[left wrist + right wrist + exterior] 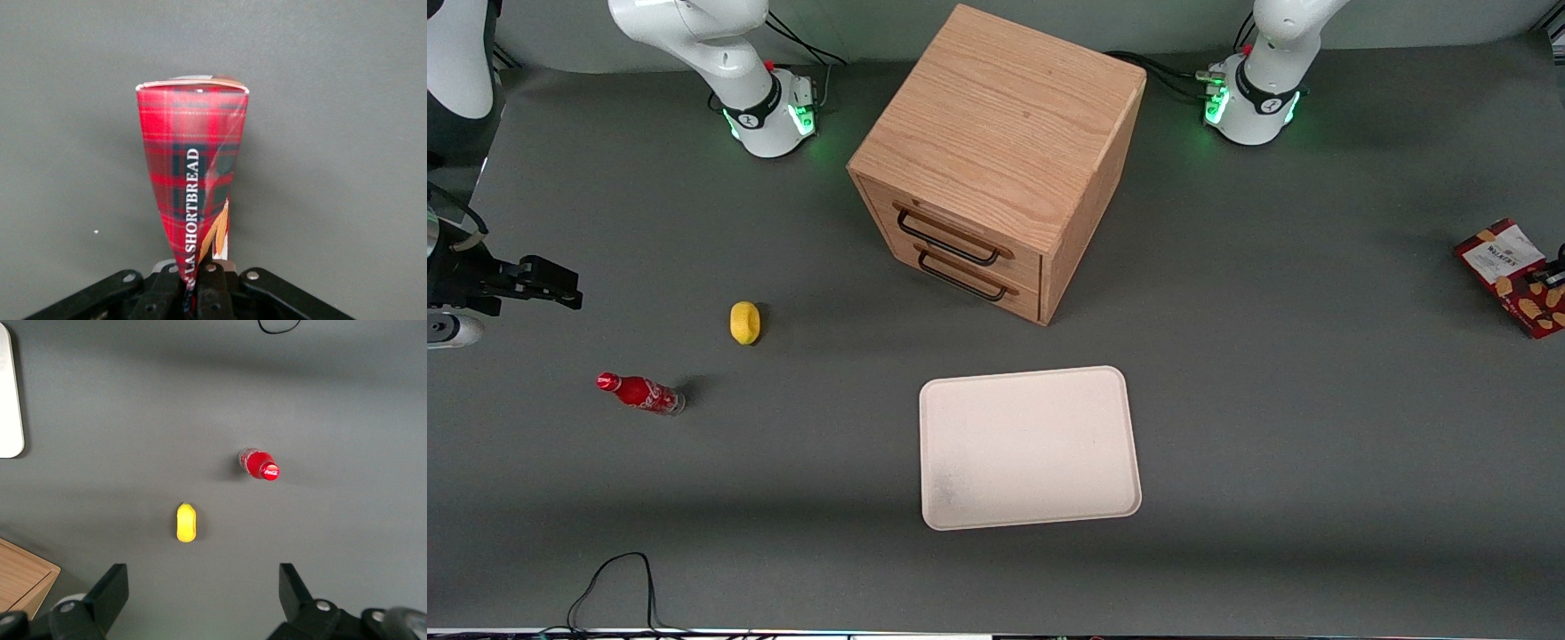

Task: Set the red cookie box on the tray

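Note:
The red cookie box [1507,274] is a flat dark-red carton with a white label and biscuit pictures, at the working arm's end of the table. My left gripper [1547,279] is shut on one end of it, and only part of the gripper shows. In the left wrist view the box [193,173] appears edge-on with a red tartan pattern. It is pinched between the fingers of the gripper [195,288], above the grey table. The cream tray [1032,444] lies empty near the front camera, well away from the box toward the table's middle. Its rim also shows in the right wrist view [8,393].
A wooden drawer cabinet [996,160] stands farther from the front camera than the tray. A yellow object [744,322] and a small red soda bottle [640,393] lie toward the parked arm's end. A black cable [614,582] lies at the table's front edge.

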Tool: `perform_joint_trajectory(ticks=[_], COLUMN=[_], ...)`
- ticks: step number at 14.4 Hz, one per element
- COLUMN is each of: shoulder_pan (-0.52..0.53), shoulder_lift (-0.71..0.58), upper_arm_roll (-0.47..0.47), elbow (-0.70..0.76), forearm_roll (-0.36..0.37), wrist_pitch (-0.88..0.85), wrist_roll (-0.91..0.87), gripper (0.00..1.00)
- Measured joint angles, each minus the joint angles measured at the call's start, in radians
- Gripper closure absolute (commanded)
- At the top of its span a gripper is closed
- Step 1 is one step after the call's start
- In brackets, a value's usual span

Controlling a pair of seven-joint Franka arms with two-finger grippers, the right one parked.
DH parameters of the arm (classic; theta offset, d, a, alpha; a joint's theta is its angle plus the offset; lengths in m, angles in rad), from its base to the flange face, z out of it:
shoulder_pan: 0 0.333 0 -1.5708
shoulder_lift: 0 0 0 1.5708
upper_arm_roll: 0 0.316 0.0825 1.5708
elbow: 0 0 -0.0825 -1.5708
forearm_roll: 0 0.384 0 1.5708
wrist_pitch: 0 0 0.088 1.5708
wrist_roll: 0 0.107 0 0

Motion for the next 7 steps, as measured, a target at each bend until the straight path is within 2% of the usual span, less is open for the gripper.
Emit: perform_joint_trajectory(ticks=[3,7], shoulder_pan=[-0.040,-0.079], shoulder_lift=[-0.057,-0.133], upper_arm_roll=[-0.002,-0.002], elbow=[0.149,0.453], forearm_roll=[0.002,0.003], wrist_pitch=[-0.274,-0.711], wrist_roll=[0.020,0.094], gripper=[1.00,1.00])
